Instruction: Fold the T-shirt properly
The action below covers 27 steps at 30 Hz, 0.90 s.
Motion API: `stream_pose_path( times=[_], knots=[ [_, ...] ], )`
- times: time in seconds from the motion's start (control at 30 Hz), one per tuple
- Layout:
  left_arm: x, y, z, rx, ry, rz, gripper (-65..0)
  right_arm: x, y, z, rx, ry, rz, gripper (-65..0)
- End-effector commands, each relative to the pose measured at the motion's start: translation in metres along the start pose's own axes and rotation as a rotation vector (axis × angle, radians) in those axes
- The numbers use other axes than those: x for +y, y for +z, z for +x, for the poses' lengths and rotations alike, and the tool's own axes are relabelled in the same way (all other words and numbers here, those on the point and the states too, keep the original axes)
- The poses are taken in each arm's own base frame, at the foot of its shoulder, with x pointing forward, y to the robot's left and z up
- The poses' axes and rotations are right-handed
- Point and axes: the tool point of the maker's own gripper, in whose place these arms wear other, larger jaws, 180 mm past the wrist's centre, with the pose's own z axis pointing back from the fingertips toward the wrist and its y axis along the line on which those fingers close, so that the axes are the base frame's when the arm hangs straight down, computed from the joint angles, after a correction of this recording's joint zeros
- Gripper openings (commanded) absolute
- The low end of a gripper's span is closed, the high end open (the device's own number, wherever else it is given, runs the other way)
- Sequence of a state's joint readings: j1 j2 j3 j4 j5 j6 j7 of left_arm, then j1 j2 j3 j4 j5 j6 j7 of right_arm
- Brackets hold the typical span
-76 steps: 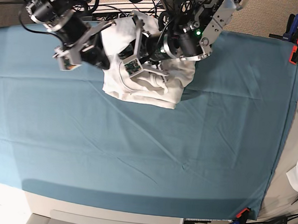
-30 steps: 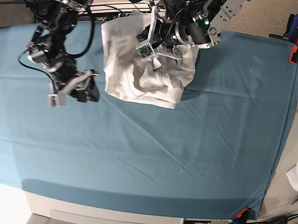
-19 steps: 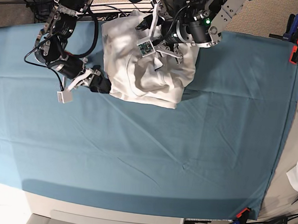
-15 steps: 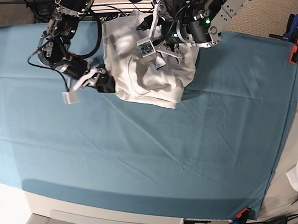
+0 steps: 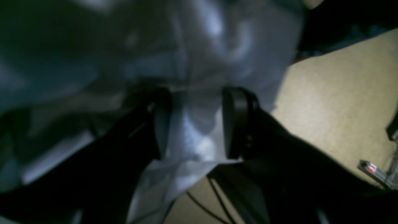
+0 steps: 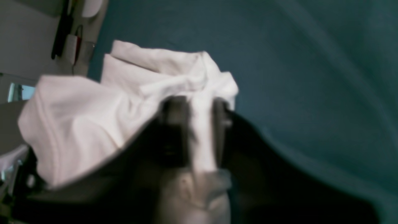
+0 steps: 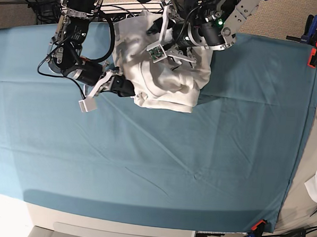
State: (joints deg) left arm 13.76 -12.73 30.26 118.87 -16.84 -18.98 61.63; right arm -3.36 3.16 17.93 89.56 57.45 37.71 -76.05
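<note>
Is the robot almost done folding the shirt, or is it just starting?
Just starting, it seems. The T-shirt lies crumpled in a lump at the far edge of the teal sheet, with no neat fold showing. Right now both grippers have cloth between their fingers: the right gripper at the shirt's edge, the left gripper up on top. Spreading it flat and folding are left.

Black arms [image 7: 71,66], silver brackets, green circuit board — loose blk cables.
</note>
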Motion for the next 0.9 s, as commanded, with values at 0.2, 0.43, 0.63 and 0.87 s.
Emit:
stream_pose_path(
  times=[0.2, 0.43, 0.63, 0.87],
  knots=[
    [0.024, 0.023, 0.009, -0.051, 0.048, 0.103, -36.6, -0.022, 0.028, 0.025, -0.124, -0.019, -0.069, -65.0],
    [0.065, 0.059, -0.025, -0.021, 0.171, 0.269, -36.6, -0.040, 0.050, 0.031, -0.192, -0.058, -0.127, -65.0],
    [0.080, 0.072, -0.048, -0.014, 0.296, 0.329, -36.6, -0.036, 0.047, 0.032, -0.190, -0.054, -0.110, -65.0],
    [0.070, 0.056, -0.054, -0.023, 0.377, 0.264, -33.9, -0.036, 0.046, 0.032, -0.189, -0.053, -0.109, -65.0]
  ],
)
